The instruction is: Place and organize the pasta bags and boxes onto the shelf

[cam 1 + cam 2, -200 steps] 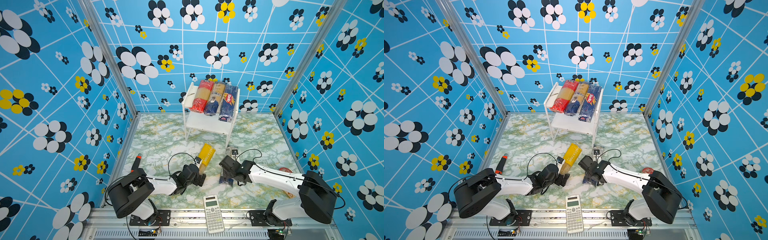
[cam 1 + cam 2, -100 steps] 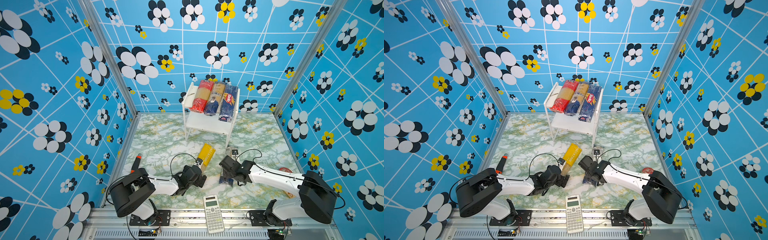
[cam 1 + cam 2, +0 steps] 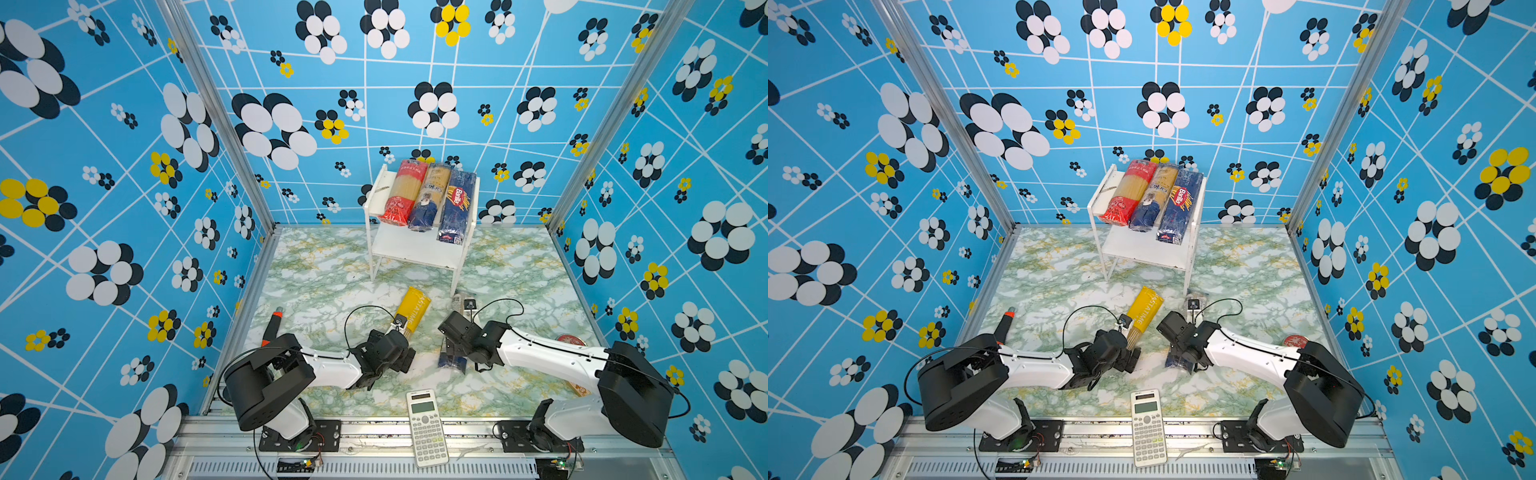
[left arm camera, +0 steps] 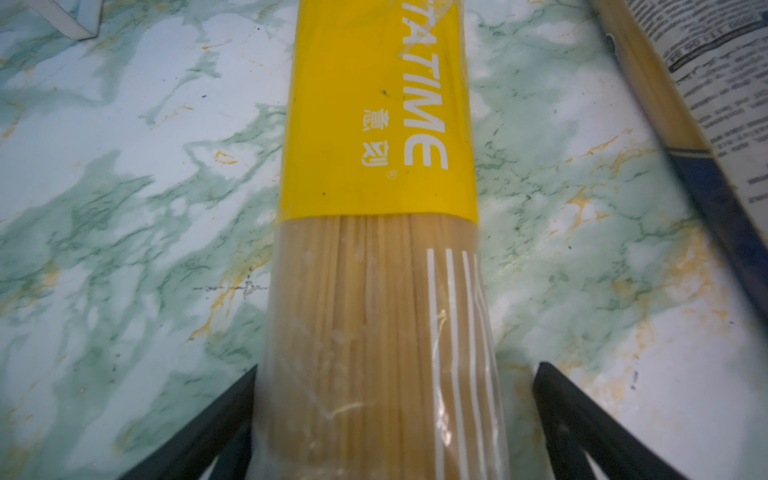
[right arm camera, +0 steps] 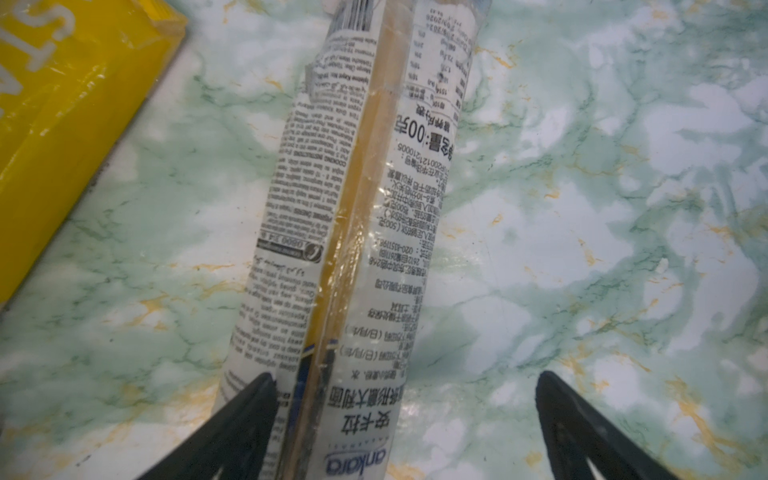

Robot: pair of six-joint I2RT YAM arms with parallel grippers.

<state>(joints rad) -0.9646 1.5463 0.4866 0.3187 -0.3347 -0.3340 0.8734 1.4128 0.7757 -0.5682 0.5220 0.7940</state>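
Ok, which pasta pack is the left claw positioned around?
The yellow bag, lying inside the open left claw; the navy-ended clear bag lies inside the right claw instead.

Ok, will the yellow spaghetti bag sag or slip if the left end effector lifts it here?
Likely stiff: the yellow bag is packed tight with straight strands. Probably slippery: its film looks glossy. Held at this end by the left end effector, it may tip down.

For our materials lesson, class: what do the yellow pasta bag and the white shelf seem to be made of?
Yellow bag: thin glossy plastic film, likely; it creases, glints, and its clear part shows the spaghetti. Shelf: flat matte white boards, perhaps plastic or painted wood; unclear.
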